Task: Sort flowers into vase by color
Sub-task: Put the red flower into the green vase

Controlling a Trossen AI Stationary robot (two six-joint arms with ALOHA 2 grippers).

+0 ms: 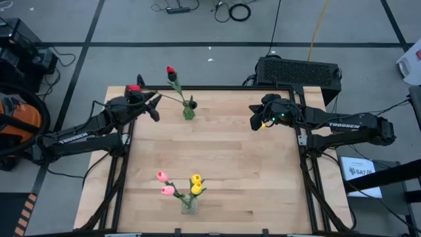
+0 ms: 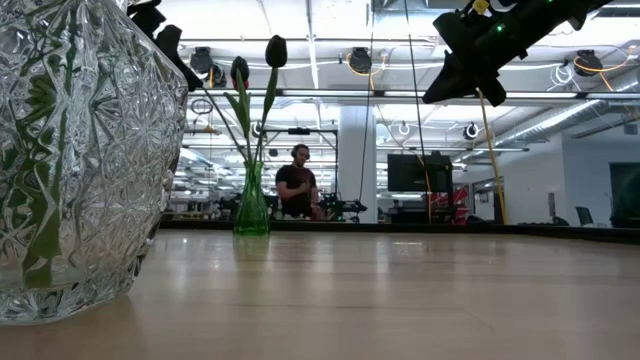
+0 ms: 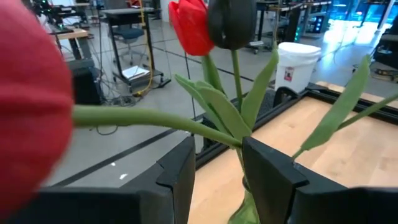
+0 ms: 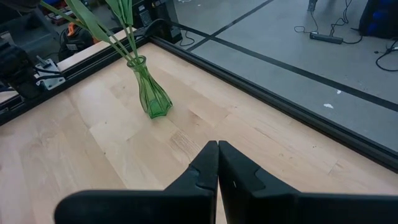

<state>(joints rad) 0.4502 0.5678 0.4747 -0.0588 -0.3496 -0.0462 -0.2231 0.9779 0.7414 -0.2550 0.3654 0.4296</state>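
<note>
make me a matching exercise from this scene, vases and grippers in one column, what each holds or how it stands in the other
Things:
1. green glass vase
2. clear cut-glass vase
3. left gripper
4. right gripper

States:
A. shut, holding nothing, above the table
B. holds pink tulips and yellow tulips
C. part open at the stem of a red tulip
D. holds a red tulip and a dark tulip

Pairs: 1-D, 2-B, 3-C, 4-A

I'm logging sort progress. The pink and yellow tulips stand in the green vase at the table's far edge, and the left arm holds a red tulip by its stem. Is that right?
Not quite. The pink and yellow tulips stand in the clear glass vase at the table's near edge, as the high view shows. The green vase at the far edge holds a red and a dark one. The left gripper does not yet hold a red tulip by its stem.
</note>
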